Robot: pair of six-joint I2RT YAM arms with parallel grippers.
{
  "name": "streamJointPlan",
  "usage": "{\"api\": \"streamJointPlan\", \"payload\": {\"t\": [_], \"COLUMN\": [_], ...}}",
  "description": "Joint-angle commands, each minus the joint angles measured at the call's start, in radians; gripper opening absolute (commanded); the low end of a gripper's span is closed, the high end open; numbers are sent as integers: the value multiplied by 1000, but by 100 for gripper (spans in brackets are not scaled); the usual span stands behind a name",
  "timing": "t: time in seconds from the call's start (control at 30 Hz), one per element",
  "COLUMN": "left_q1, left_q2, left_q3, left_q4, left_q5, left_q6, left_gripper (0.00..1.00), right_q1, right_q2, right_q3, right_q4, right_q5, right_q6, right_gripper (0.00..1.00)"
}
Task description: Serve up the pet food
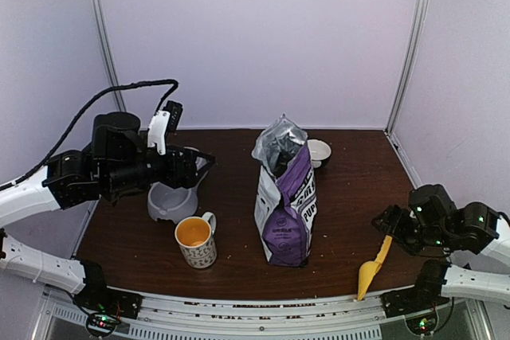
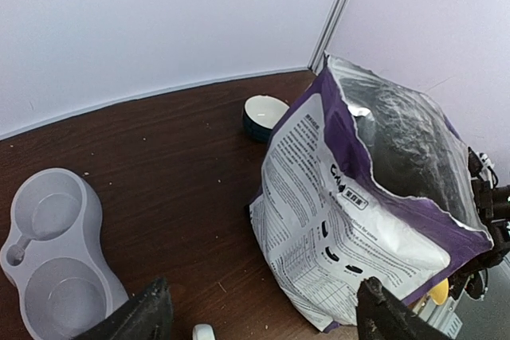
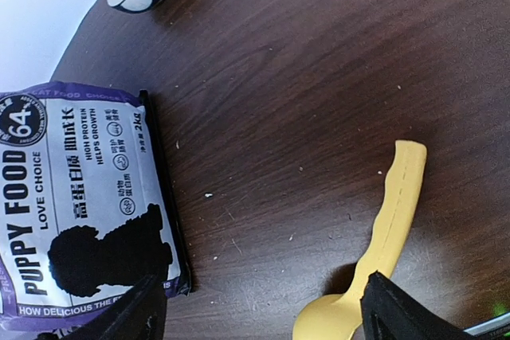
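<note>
Dark brown wood makes up the table [image 1: 351,197], with pale walls closing it in on three sides. At the near edge toward the right corner lies a yellow scoop [image 1: 373,268], its bowl at the edge and its handle pointing away from it and slightly to the right. The right claw [image 1: 384,224] hangs above that handle by the right edge, its fingers spread wide and holding nothing; the scoop lies flat on the wood beneath it. Left of centre along the near edge stands a patterned mug [image 1: 196,242] with an orange inside, upright, its handle turned to the right. In the middle of the table the purple bag [image 1: 287,205] marked PUPPY FOOD stands upright, its top torn open and the silver lining showing; the pet food inside is hidden from every view. Toward the left edge, just beyond the mug, sits a grey double feeding dish [image 1: 171,201]. The left claw [image 1: 203,166] hovers over that dish's far end, its fingers wide apart and gripping nothing. Behind the bag, close to the far edge, rests a small dark bowl [image 1: 319,151] with a white inside.
</note>
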Motion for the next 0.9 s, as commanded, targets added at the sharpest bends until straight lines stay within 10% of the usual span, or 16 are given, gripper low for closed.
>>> {"api": "streamJointPlan", "payload": {"t": [0.0,0.5,0.87], "left_q1": [-6,-6,-6], "left_q2": [-11,5,28], "left_q3": [-18,-15,-9], "left_q4": [55,74,82], "left_q5": [-13,14,26], "left_q6": [-30,-41,-39], "left_gripper": [82,82,83], "right_q1": [-7,-95,-95], "right_q2": [-23,40,345], "right_q3": [-53,-307,-151], "right_q4": [-42,223,552], "right_q5": [18,21,-84], "right_q6": [155,250,-146], "right_gripper": [86,76,62]}}
